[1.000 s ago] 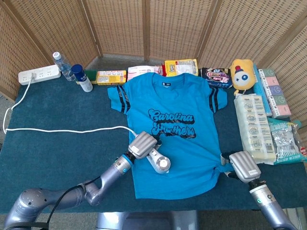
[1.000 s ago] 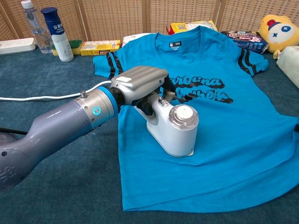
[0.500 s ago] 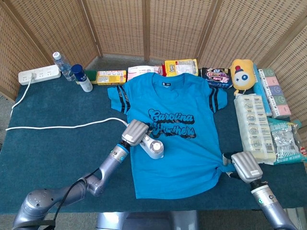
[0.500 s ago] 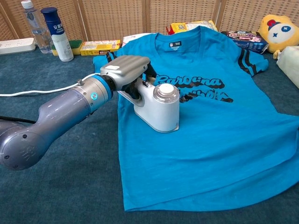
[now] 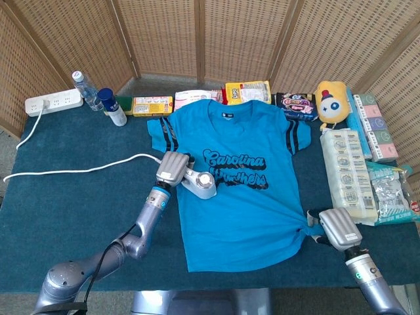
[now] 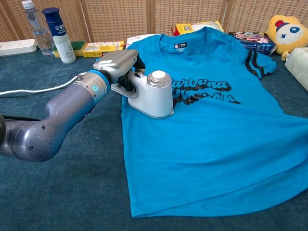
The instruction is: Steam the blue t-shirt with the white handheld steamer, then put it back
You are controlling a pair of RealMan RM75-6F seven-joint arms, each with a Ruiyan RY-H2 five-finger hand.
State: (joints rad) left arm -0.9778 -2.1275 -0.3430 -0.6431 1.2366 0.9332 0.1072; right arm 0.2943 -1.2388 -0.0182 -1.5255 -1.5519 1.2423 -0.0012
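Left hand (image 6: 119, 63): clamped on the steamer (image 6: 151, 95), which is pressed on the t-shirt (image 6: 216, 139).
Right hand (image 5: 337, 228): t-shirt hem is pinched above the bench (image 5: 79, 203).

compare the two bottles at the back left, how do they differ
The clear water bottle is see-through with a pale cap; the white spray bottle is opaque with a dark blue cap. The clear one stands nearer the power strip, the white one nearer the t-shirt. Both stand upright.
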